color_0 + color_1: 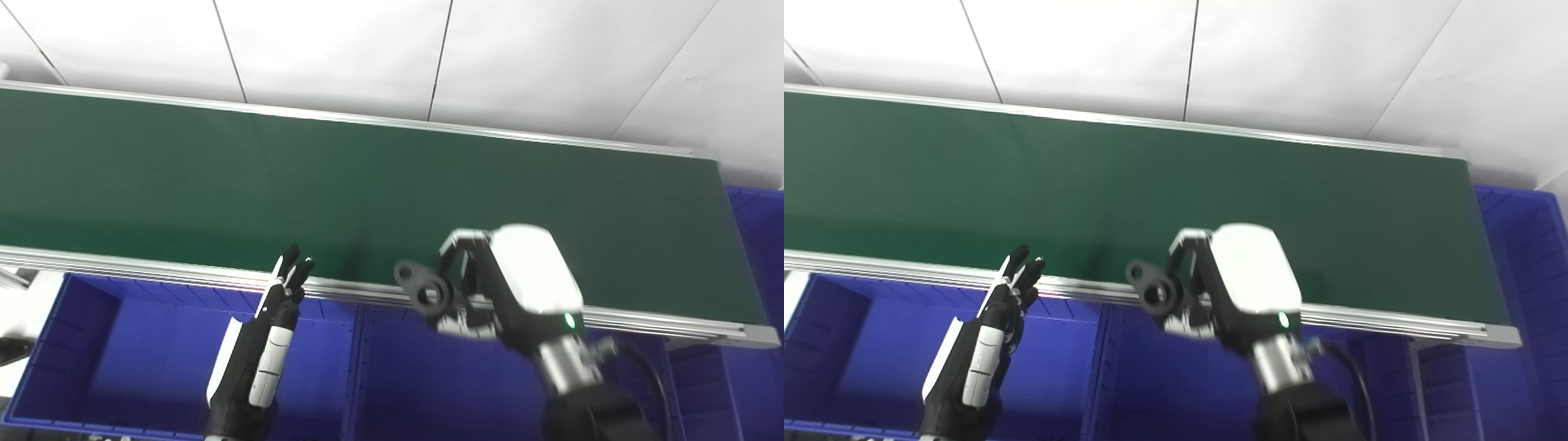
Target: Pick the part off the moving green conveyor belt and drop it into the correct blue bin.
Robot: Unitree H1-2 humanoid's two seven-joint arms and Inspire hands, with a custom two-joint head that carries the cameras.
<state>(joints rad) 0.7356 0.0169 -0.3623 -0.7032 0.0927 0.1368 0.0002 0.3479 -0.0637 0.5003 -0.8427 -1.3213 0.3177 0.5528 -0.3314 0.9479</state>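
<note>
Two hands show: the right hand (490, 288) grips a black part (422, 289) over the belt's (367, 177) near edge, and the left hand (269, 343) is open, holding nothing, above a blue bin (122, 367).

This looks like an industrial sorting station or robotics lab. A long green conveyor belt (367, 184) with aluminium side rails (153, 266) runs across, blue plastic bins (153, 361) line its near edge, and pale floor tiles (343, 49) lie beyond.

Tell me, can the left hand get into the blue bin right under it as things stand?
Probably yes: the left hand is open, holding nothing, and hangs above the blue bin, with nothing seen between them.
</note>
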